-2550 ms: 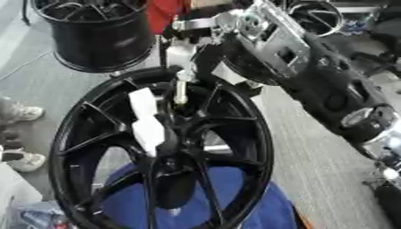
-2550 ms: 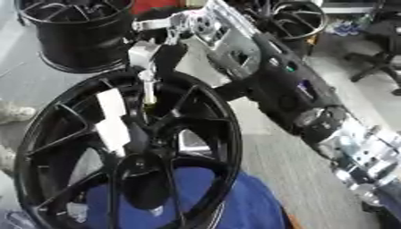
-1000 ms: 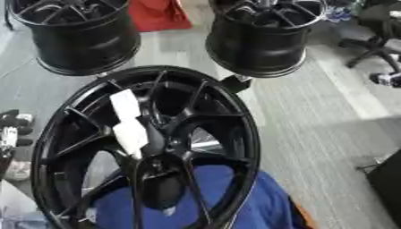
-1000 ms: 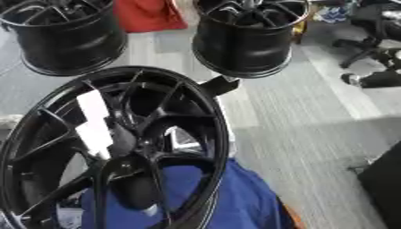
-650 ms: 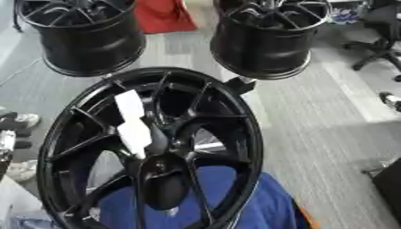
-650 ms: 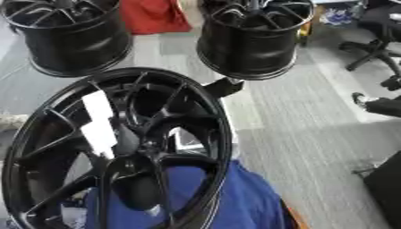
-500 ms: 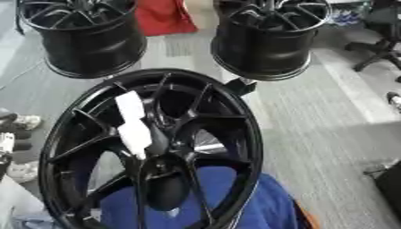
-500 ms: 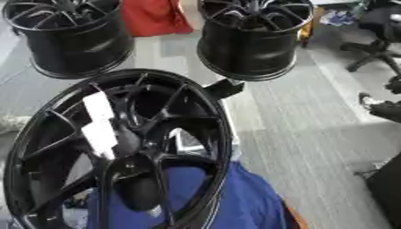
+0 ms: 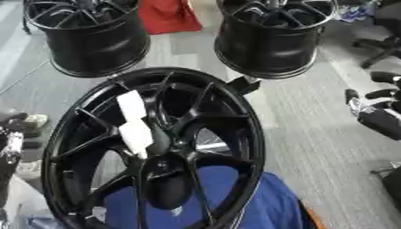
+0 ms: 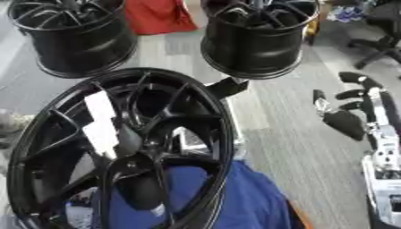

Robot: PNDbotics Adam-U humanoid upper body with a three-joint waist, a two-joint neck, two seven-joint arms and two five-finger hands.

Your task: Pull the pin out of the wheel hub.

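Wheel hub [image 9: 167, 166] sat at the centre of the big black wheel [image 9: 153, 150] standing tilted at the near middle, white labels [image 9: 134, 123] stuck across its spokes. Right hand [image 10: 352, 109] hung off at the right edge, well apart from the wheel, its dark fingers spread and relaxed, holding nothing. Grey floor [image 9: 305, 134] ran beneath, two more black wheels [image 9: 274, 36] standing farther back beside a red bag [image 9: 168, 15], blue cloth [image 9: 235, 201] below the rim. No pin could be made out at the hub.
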